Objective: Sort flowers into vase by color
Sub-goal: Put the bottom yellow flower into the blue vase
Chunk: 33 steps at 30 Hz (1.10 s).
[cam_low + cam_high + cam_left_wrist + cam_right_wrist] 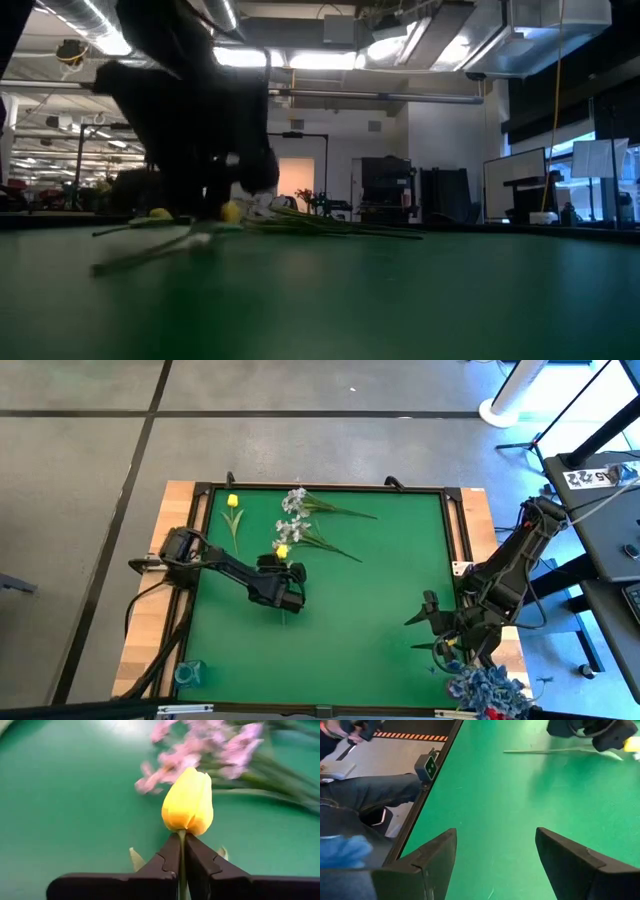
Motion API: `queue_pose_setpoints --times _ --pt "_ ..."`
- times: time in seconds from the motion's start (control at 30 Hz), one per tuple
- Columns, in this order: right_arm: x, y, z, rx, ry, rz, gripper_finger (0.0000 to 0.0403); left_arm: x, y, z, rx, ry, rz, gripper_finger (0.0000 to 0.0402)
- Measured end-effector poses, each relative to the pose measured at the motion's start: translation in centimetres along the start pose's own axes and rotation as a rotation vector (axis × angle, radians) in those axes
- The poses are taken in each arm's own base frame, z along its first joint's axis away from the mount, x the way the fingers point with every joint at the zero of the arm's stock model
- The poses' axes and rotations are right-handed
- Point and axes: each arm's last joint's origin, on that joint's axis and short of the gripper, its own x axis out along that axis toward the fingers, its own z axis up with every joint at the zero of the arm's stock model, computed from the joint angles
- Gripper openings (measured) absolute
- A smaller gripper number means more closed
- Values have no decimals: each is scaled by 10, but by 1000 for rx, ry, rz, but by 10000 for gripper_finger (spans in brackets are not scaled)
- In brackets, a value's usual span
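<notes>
A yellow tulip (pixel 189 800) lies on the green mat (pixel 380 580) left of the middle, with my left gripper (pixel 182 851) shut on its stem. In the high view that gripper (pixel 285 565) points toward the far edge, just short of the tulip's head (pixel 282 550). A second yellow tulip (pixel 232 501) lies at the far left. Sprays of small white blossoms (pixel 293 510) lie beside it, their stems flat on the mat. My right gripper (pixel 432 622) hangs open over the near right of the mat, with nothing between its fingers (pixel 570 865). My left gripper pinches the thin green stem right under the tulip's head (pixel 182 838) between its two fingers. The fingers slant down from the near side and lie roughly along the stem. The rest of the stem (pixel 555 752) trails on the mat behind the gripper, toward the near edge.
A bunch of pale blue sprays (pixel 490 688) stands at the near right corner, beside the right arm. A small clear glass (pixel 187 672) stands at the near left corner. A black frame (pixel 330 487) rims the mat. A seated person's legs (pixel 365 795) show beyond the table's edge.
</notes>
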Motion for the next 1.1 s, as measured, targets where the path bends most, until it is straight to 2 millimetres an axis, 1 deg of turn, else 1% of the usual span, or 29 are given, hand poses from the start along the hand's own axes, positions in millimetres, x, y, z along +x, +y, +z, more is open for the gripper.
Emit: queue_pose_setpoints --times 0.1,0.2,0.27,0.37,0.43,0.53,0.63,0.77,0.87,0.93,1.0,1.1 --pt "0 0 0 1 -6 -8 269 -19 -3 19 14 -41 -78 7" --pt "0 0 0 2 -10 -12 269 -51 -4 47 40 -103 -202 5" --pt "0 0 1 2 -12 -15 269 -77 0 66 86 -139 -295 5" --pt "0 0 1 8 -19 -21 269 -120 13 90 156 -159 -449 4" --pt "0 -1 1 28 -23 -26 269 -152 23 98 226 -173 -585 4" --pt "0 -1 1 53 -26 -29 269 -200 35 95 418 -198 -803 4" --pt "0 -1 2 59 -49 -61 269 -241 50 86 591 -215 -1018 3" --pt "-1 -2 7 86 -148 -147 269 -281 77 76 718 -257 -1236 5" --pt "-2 1 17 102 -241 -142 269 -301 101 66 855 -357 -1313 6" --pt "-3 5 24 82 -301 -114 269 -308 109 62 866 -419 -1295 6" --pt "-6 8 33 69 -373 -89 269 -311 109 60 842 -467 -1233 7" --pt "-9 8 46 39 -466 -94 269 -309 101 62 804 -495 -1160 7"
